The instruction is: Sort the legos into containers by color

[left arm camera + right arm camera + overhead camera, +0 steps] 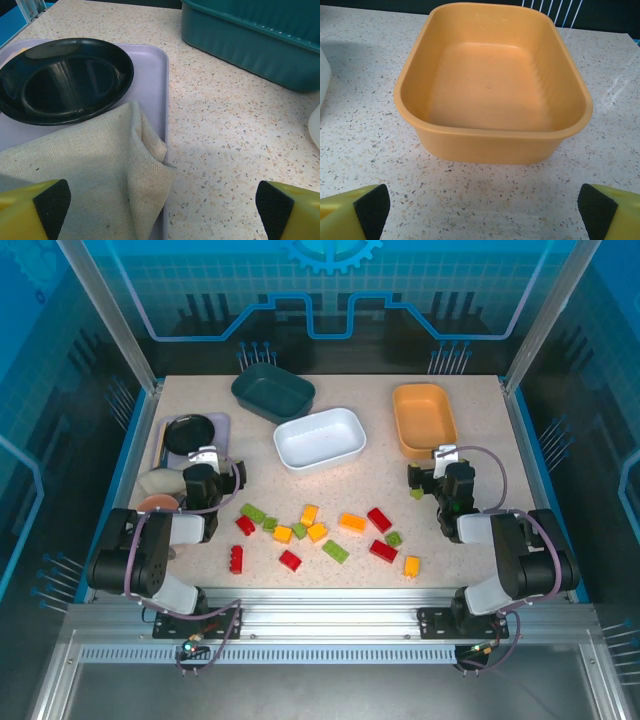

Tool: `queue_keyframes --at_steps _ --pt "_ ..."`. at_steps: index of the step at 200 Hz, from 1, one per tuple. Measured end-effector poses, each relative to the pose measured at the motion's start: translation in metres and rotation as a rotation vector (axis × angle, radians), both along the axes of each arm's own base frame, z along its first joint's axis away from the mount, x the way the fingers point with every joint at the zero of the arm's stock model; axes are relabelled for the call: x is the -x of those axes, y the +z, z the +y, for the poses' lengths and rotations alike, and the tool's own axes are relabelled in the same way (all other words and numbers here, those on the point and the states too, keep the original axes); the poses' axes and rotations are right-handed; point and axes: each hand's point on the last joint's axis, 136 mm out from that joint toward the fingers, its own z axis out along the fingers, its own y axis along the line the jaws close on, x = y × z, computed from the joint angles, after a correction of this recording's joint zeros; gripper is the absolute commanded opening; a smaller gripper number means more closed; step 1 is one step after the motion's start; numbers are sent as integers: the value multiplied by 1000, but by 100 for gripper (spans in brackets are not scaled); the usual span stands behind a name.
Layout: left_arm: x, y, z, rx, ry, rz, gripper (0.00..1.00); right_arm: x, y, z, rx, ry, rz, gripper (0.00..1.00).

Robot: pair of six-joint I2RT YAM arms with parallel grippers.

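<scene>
Several red, green, yellow and orange legos lie scattered on the speckled table near its front middle, among them a red one (245, 525), a green one (335, 551) and a yellow one (411, 565). Behind them stand the containers: a dark teal tray (272, 392), a white tray (320, 438) and an orange tray (424, 418), all empty. My left gripper (162, 207) is open over a beige cloth's edge, facing the teal tray (250, 45). My right gripper (482, 207) is open and empty, just in front of the orange tray (490, 85). A small green lego (416, 494) lies beside the right arm.
A black round dish (65, 80) rests on a lilac tray (152, 75) at the left, partly covered by the beige cloth (95, 165). Blue rails and metal posts border the table. Bare tabletop lies between the cloth and the teal tray.
</scene>
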Motion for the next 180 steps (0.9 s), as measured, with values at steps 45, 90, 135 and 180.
queue_keyframes --at_steps 45,90,135,180 --pt "0 0 0 0 0 0 99 0 0 1 -4 8 2 100" --pt "0 0 0 0 0 0 99 0 0 1 -5 10 2 100" --pt "0 0 0 0 0 0 99 0 0 2 -6 11 2 100" --pt "0 48 2 0 53 -9 99 3 45 -3 11 -24 -19 100"
